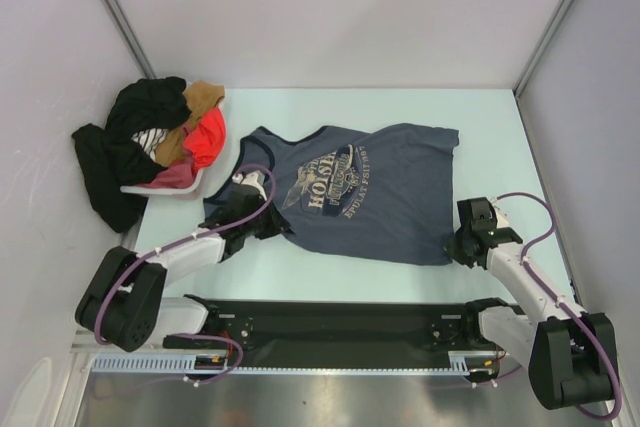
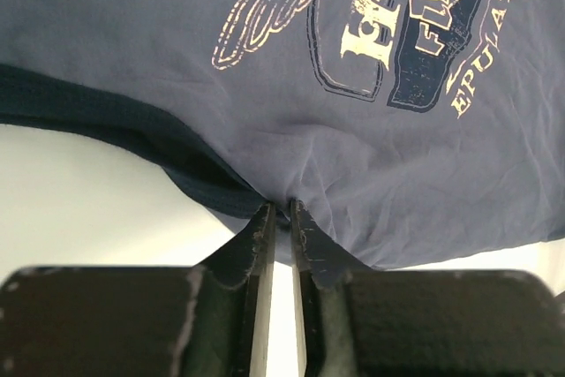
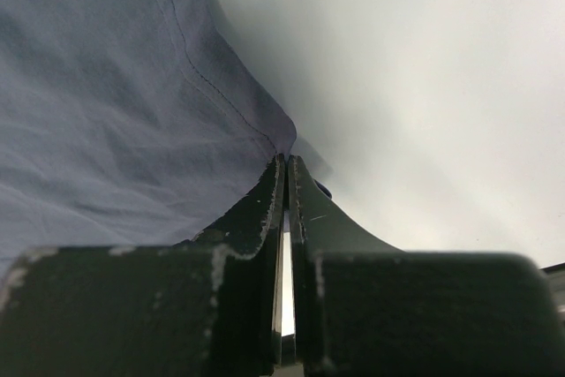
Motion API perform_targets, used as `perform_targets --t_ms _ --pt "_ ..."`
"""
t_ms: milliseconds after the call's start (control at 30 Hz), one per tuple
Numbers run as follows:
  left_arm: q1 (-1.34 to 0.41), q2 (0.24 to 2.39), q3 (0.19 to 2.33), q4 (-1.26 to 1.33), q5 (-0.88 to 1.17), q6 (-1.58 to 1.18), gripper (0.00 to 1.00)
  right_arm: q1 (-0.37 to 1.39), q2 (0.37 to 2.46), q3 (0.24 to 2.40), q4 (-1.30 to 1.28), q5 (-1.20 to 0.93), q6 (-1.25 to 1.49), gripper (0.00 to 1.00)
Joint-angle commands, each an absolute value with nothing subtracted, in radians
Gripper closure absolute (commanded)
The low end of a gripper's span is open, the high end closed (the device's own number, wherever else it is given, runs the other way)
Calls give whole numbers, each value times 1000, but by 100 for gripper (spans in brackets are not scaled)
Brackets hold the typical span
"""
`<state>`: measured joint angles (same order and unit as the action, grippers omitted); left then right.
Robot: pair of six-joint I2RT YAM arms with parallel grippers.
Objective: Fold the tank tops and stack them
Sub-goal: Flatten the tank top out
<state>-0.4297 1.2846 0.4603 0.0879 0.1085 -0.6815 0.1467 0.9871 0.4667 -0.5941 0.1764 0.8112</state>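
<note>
The slate blue-grey tank top (image 1: pixel 370 187) lies spread flat on the pale table, chest print up, neck to the left. My left gripper (image 1: pixel 268 221) is shut on its near left edge, and the left wrist view shows the cloth (image 2: pixel 397 156) bunched between the fingertips of that gripper (image 2: pixel 281 209). My right gripper (image 1: pixel 453 246) is shut on the near right hem corner, and the right wrist view shows the stitched hem (image 3: pixel 106 103) pinched in that gripper (image 3: pixel 287 161). A dull red fold (image 1: pixel 176 176) shows low in the pile; I cannot tell whether it is the maroon top.
A heap of clothes sits at the back left: black garments (image 1: pixel 115 162), a bright orange-red one (image 1: pixel 207 137) and a tan one (image 1: pixel 203 97), over a white tray (image 1: pixel 150 189). A black base board (image 1: pixel 330 332) runs along the near edge. Walls close in on three sides.
</note>
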Motion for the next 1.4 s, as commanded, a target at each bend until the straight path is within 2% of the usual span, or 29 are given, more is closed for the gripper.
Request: perform_targets --t_ms 0,233,333,367,433,467,633,933,1033,1100,1167,1367 --pt "-422 1287 494 115 101 -689 84 144 973 491 -586 186 802 99" --pt "-422 1360 524 170 130 -695 82 144 980 491 -575 175 801 99" --pt "-423 1381 531 190 146 -706 73 144 976 495 -590 172 801 100" --pt "-423 1375 525 198 155 -710 65 144 973 500 -597 179 801 100" --pt "-426 1342 505 201 160 -721 59 143 954 505 -612 184 802 100" --pt "-433 1327 500 196 158 -721 53 143 945 505 -614 184 801 100" --pt "-477 1266 498 147 117 -698 47 141 916 500 -611 189 805 100" --pt "-549 1351 541 132 45 -704 63 140 931 500 -612 179 802 100" --pt "-549 1350 538 104 20 -695 71 140 922 503 -620 181 802 100" --pt "-549 1341 529 92 11 -689 81 140 914 515 -630 181 805 100" --pt "-549 1310 515 66 3 -687 100 137 904 531 -661 183 808 100" --pt "-551 1131 506 -139 -113 -652 100 140 776 546 -771 187 853 100"
